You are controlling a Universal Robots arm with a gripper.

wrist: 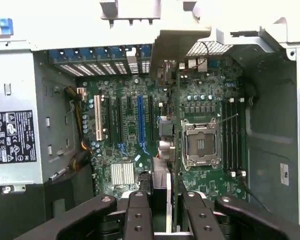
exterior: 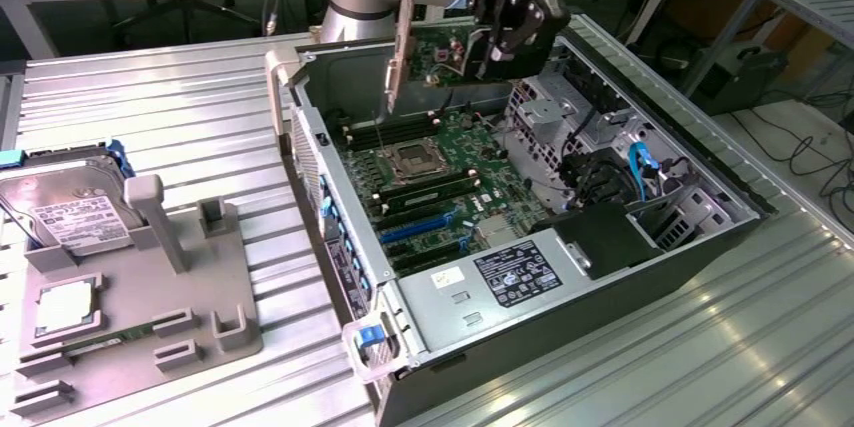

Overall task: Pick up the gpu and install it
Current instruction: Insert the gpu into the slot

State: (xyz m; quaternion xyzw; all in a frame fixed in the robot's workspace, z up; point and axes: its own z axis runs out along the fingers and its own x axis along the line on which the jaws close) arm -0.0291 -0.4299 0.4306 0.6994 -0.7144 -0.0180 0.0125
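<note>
My gripper (exterior: 491, 55) is closed part-way, the jaws pinching the gpu (exterior: 447, 55) by its two faces. So the pick-up half looks done to me: the card hangs on edge in my grip above the open case (exterior: 601, 337), over the end of the board (exterior: 494, 182) nearest the arm, with its bracket (exterior: 395, 72) toward the exterior view's left. In the wrist view I see the gpu (wrist: 166, 165) edge-on between my fingers (wrist: 139, 215), lying over the strip of board between the blue slot (wrist: 140, 117) and the socket (wrist: 200, 145). What is left, as I judge it, is the whole install. The card's lower edge meets no slot that I can see and hangs well above the board, so it is neither seated nor fastened at the bracket. Counting what is here: one gpu, one case, one board, one socket and one power supply (exterior: 514, 272) at the case's near end. On the board there is one white slot (wrist: 97, 119) and one long blue slot. There are black slots beside them, three by my count, though I would not swear to it. There is also a bank of memory slots (wrist: 232, 135) past the socket, whose number I cannot tell. Off to the exterior view's left, well apart from the case, one hard drive (exterior: 74, 209) stands in one grey tray (exterior: 200, 287).
</note>
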